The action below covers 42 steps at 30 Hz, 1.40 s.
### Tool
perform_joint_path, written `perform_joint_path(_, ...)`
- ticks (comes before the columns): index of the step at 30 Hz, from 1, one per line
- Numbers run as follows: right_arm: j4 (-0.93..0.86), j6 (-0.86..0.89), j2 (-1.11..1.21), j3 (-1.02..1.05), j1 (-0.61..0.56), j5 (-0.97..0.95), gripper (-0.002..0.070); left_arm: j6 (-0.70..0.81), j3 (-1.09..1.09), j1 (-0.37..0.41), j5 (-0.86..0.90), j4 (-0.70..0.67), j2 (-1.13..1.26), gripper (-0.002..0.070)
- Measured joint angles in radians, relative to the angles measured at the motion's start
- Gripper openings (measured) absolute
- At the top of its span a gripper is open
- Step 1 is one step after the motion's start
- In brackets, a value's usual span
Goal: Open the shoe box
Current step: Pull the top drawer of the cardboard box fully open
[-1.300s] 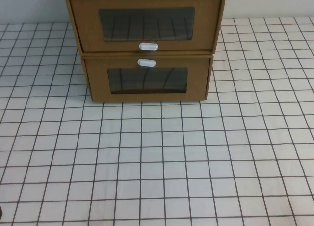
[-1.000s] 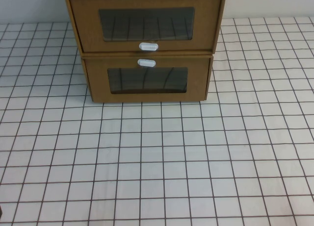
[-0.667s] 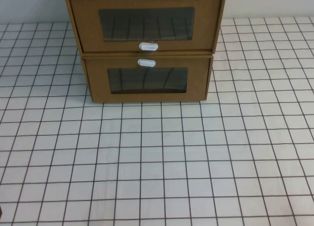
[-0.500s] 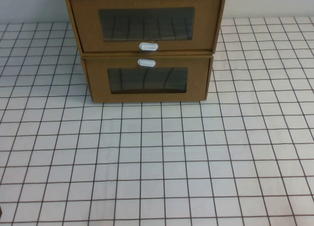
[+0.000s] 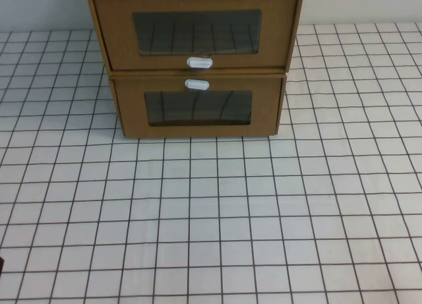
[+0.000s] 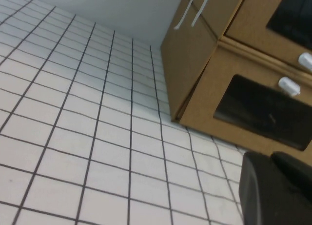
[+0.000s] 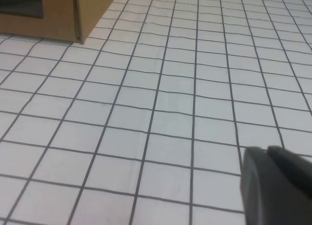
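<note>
At the left edge of the high view, near the lower left corner, a small dark shape (image 5: 1, 265) is now seen a little higher up the edge than in the earlier pictures, where it was cut off nearer the bottom of the frame. Only a sliver of it is shown against the gridded table (image 5: 211, 218), so what it is cannot be told. It lies well apart from the shoe box (image 5: 196, 63) in the upper middle of the frame. The shift is slight and is found only between the last earlier picture and now, the earlier pictures being alike at this spot. No other change is shown.
</note>
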Motion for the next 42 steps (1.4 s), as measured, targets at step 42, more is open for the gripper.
perform_joint_path(42, 0.0, 0.0, 0.0, 0.0, 0.0, 0.0, -0.0013, 0.823, -1.757, 0.0, 0.768, -0.458, 1.513, -0.0002)
